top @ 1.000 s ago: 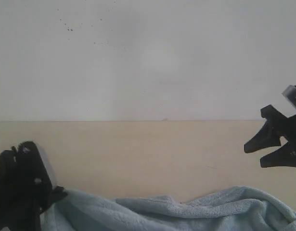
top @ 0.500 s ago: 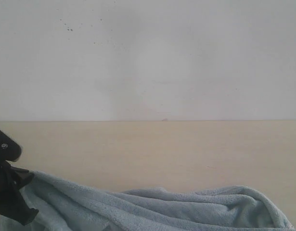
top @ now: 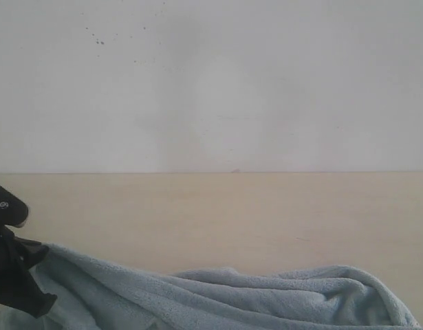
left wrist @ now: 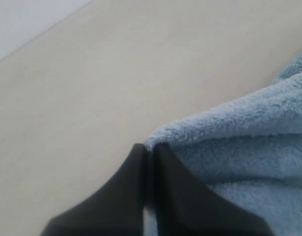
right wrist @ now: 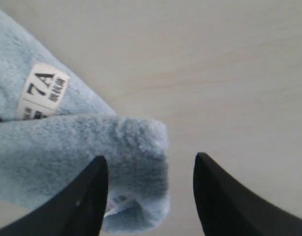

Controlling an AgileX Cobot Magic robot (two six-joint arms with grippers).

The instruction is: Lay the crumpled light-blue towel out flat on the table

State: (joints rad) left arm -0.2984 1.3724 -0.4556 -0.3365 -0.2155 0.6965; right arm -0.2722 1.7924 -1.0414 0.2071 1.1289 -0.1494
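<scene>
Towel (top: 232, 299) lies bunched across the front of my pale wood table (top: 218, 206), with a plain white wall (top: 211, 82) behind. My left gripper (left wrist: 149, 148) is clamped on its edge. My right gripper (right wrist: 150, 158) hangs spread wide over a folded corner, white tag (right wrist: 42, 91) showing.

Towel (top: 225, 299): lies on table (top: 218, 213).
Behind towel: bare table, then wall (top: 218, 89).
At towel's left end: left gripper (left wrist: 150, 148), touching its edge.
Over towel's folded corner: right gripper (right wrist: 150, 158), one finger above towel, the other above table beside it.
On towel, near that corner: care tag (right wrist: 42, 91).
</scene>
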